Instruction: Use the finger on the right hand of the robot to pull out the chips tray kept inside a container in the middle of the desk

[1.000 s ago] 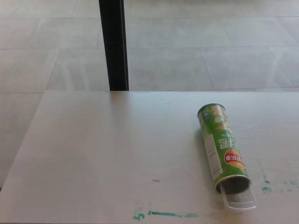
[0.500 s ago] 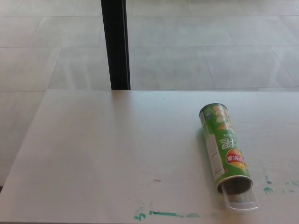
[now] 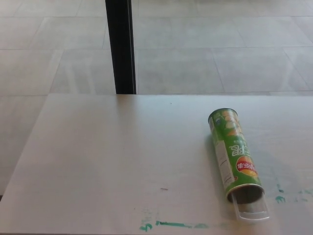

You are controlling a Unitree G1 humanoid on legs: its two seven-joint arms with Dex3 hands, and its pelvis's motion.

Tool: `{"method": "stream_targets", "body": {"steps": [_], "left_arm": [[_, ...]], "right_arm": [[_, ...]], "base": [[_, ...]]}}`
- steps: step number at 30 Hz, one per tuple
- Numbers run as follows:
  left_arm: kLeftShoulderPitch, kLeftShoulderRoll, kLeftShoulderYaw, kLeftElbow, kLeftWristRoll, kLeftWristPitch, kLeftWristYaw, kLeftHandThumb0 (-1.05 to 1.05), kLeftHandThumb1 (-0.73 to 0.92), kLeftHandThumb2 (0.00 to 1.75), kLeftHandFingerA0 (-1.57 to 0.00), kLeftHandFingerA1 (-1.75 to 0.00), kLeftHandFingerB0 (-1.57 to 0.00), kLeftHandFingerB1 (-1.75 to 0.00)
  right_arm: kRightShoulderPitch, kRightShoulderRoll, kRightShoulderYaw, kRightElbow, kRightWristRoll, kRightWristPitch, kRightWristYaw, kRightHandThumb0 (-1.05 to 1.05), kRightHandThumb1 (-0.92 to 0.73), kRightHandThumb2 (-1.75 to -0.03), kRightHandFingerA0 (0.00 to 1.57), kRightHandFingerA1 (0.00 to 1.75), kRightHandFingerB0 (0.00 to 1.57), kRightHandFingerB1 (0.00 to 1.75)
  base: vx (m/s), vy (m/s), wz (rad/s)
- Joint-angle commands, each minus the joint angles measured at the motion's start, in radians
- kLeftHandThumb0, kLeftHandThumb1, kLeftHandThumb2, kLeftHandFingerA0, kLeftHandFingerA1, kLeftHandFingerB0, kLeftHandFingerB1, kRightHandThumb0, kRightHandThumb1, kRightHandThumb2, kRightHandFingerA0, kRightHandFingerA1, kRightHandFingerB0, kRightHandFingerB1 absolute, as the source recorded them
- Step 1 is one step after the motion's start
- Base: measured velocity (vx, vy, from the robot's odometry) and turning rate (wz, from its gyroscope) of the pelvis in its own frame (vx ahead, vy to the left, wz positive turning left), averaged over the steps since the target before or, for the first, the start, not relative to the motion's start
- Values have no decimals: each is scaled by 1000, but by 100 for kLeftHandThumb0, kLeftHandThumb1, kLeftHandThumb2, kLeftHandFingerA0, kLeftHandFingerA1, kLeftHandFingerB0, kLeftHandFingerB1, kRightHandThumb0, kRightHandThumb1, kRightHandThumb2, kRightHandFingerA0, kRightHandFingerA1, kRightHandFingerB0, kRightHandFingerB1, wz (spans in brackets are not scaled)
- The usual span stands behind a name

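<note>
- Can (image 3: 234,155) of chips, green, lying on its side right of the desk's middle, open mouth toward the near edge; clear tray (image 3: 250,206) poking a little way out of that mouth.
- Neither robot hand in view; fingers apart or together, impossible to tell.
- Likely trouble: round can rolling or sliding under a sideways push; thin tray lip slipping off a thick finger; tray near the desk edge, liable to drop if pulled far.
- Pale desk (image 3: 112,156), smooth, smeared with green marks (image 3: 171,224); beyond, tiled floor (image 3: 210,44) and a black post (image 3: 121,46).
</note>
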Motion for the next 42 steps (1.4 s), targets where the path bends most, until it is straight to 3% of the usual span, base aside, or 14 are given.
{"method": "stream_targets", "body": {"steps": [1, 2, 3, 10, 12, 16, 21, 27, 34, 35, 36, 37, 38, 42], "left_arm": [[0, 20, 2, 2, -12, -34, -3, -77, 63, 101, -41, -82, -42, -79], [-1, 19, 3, 6, -11, -34, 1, -77, 63, 101, -41, -82, -42, -79], [-2, 20, 3, 9, -12, -34, -1, -77, 82, 64, -34, -92, -40, -83], [-1, 23, 5, -16, -17, -18, -3, -76, 82, 66, -33, -90, -38, -78], [-10, 28, -3, 0, -6, -17, 2, -76, 83, 66, -32, -86, -37, -73], [-11, 31, -1, -5, -12, -21, -18, -76, 84, 65, -29, -90, -32, -72], [-13, 36, -12, -3, 1, -24, 6, -77, 83, 65, -34, -90, -40, -81], [-10, 42, -14, -9, -3, -24, -8, -78, 84, 65, -30, -91, -38, -79], [-17, 44, -8, 9, -11, -22, -8, -77, 82, 64, -33, -94, -42, -93], [-19, 43, -8, 14, -11, -24, -6, -78, 64, 101, -40, -83, -42, -80], [-20, 44, -9, 17, -9, -26, -5, -78, 64, 101, -40, -83, -42, -80], [-20, 45, -12, 19, -5, -31, -5, -77, 84, 65, -32, -92, -39, -85], [-12, 45, -11, 3, -10, -26, -18, -78, 84, 65, -29, -92, -38, -82], [0, 41, -13, -23, -8, -21, -5, -77, 84, 65, -31, -94, -38, -79]], "right_arm": [[-32, -27, 90, -2, -112, 74, -8, -22, -62, -58, 81, 90, 35, 41], [-41, -29, 112, 7, -140, 66, -13, -22, -62, -58, 81, 90, 35, 41], [-49, -29, 131, 9, -156, 78, -17, -21, -62, -58, 82, 91, 35, 41], [-78, -97, 242, 55, -295, 72, 1, -18, -61, -57, 81, 105, 40, 44], [-92, -120, 262, 101, -320, 14, 13, -16, -58, -57, 79, 126, 45, 47], [-110, -142, 273, 132, -326, -11, 22, -11, -58, -57, 78, 130, 46, 47], [-115, -186, 283, 152, -352, -65, 50, -8, -58, -59, 73, 138, 48, 48], [-108, -243, 338, 173, -471, -132, 44, -15, -55, -60, 85, 151, 55, 48], [-109, -285, 384, 215, -521, -200, 66, -11, -56, -57, 86, 130, 54, 46], [-108, -286, 389, 227, -528, -232, 60, -10, -56, -56, 87, 131, 55, 47], [-107, -287, 392, 234, -531, -254, 58, -10, -56, -56, 87, 131, 55, 47], [-106, -286, 396, 240, -535, -270, 56, -10, -56, -56, 87, 131, 55, 47], [-96, -289, 409, 225, -564, -272, 56, -20, -53, -64, 86, 126, 53, 50], [-91, -290, 424, 219, -599, -270, 64, -14, -57, -58, 82, 131, 55, 45]], "base": [[0, 0, 0], [0, 0, 0], [0, 0, 0], [0, 0, 0], [0, 0, 0], [0, 0, 0], [0, 0, 0], [0, 0, 0], [0, 0, 0], [0, 0, 0], [0, 0, 0], [0, 0, 0], [0, 0, 0], [0, 0, 0]]}}
